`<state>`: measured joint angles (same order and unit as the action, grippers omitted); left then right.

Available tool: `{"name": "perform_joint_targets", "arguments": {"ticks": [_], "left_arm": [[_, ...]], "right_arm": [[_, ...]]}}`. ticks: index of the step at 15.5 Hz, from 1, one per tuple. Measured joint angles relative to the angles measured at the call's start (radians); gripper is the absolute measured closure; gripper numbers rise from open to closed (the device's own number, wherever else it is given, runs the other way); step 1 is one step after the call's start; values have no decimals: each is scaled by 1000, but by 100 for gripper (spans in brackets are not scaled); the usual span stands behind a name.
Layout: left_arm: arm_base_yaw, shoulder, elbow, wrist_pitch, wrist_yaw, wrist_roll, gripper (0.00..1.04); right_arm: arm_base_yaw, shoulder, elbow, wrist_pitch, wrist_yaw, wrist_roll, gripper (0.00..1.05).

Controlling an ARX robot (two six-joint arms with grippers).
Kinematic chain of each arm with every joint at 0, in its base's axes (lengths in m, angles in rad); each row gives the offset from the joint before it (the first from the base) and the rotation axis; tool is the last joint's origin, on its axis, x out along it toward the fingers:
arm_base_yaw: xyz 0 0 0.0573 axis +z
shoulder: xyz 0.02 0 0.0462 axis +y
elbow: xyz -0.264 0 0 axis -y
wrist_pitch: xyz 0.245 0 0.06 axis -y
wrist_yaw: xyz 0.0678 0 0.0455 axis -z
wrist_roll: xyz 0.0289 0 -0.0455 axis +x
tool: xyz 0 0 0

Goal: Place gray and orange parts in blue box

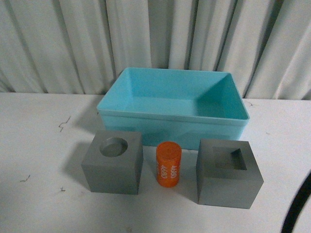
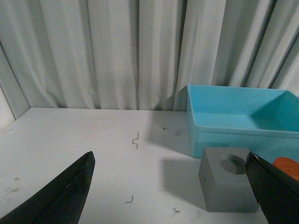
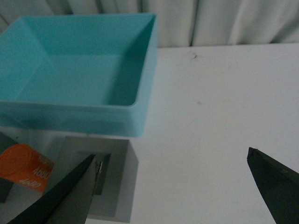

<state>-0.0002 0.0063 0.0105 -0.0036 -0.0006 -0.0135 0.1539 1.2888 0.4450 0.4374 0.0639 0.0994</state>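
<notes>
Stage: nothing lies in the blue box [image 1: 175, 132]. All three parts stand on the desk [image 1: 39, 145] in a row just in front of its near wall, so the first pick looks to be the step in hand.
Left end of row: the round-recess cube [image 1: 112, 165] sits flat with its recess up, apart from its neighbour.
Middle of row: the orange cylinder [image 1: 168, 165] stands on end between the two cubes, touching neither, with its white digits facing the front camera.
Right end of row: the square-recess cube [image 1: 227, 177] also sits flat with its recess up.
Left arm: the left pincer [image 2: 170, 158] has its fingers spread wide with nothing between them. The round-recess cube lies ahead of it, beside one finger.
Right arm: the right pincer [image 3: 170, 156] is likewise spread wide and empty. One finger overlaps the square-recess cube in that arm's own view, so this arm seems the closer to a grasp.
Grip: each cube is broad, so keep the fingers fully apart until both clear the top edges. Then centre them on two opposite flat faces and close squarely, since a corner hold would probably let the block twist.
Hazard: the cylinder stands near both cubes, and a finger coming down on a cube's inner side could tip it. Taking the cylinder first would free room.
Transfer: lift above the rim before crossing and release low inside the box.
</notes>
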Motion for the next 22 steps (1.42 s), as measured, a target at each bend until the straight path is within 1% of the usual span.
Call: {"name": "perform_joint_targets", "arguments": {"ticks": [1, 3, 5, 7, 11, 13, 15, 17, 18, 19, 22], "left_arm": [[0, 0, 0, 0, 0, 0, 7], [0, 0, 0, 0, 0, 0, 7], [0, 0, 0, 0, 0, 0, 7], [0, 0, 0, 0, 0, 0, 7], [0, 0, 0, 0, 0, 0, 7], [0, 0, 0, 0, 0, 0, 7], [0, 0, 0, 0, 0, 0, 7], [0, 0, 0, 0, 0, 0, 7], [0, 0, 0, 0, 0, 0, 7], [0, 0, 0, 0, 0, 0, 7], [0, 0, 0, 0, 0, 0, 7]], "right_arm": [[60, 88, 10, 46, 30, 25, 6], [135, 239, 23, 104, 66, 79, 6], [147, 355, 54, 148, 93, 125, 6], [151, 436, 99, 155, 97, 154, 6], [174, 558, 223, 117, 106, 200, 6], [180, 584, 232, 92, 120, 224, 7], [180, 588, 232, 90, 122, 227, 19], [179, 590, 229, 81, 123, 229, 38], [179, 590, 226, 83, 123, 230, 50], [173, 590, 224, 86, 118, 230, 60], [172, 587, 215, 90, 117, 230, 81]]}}
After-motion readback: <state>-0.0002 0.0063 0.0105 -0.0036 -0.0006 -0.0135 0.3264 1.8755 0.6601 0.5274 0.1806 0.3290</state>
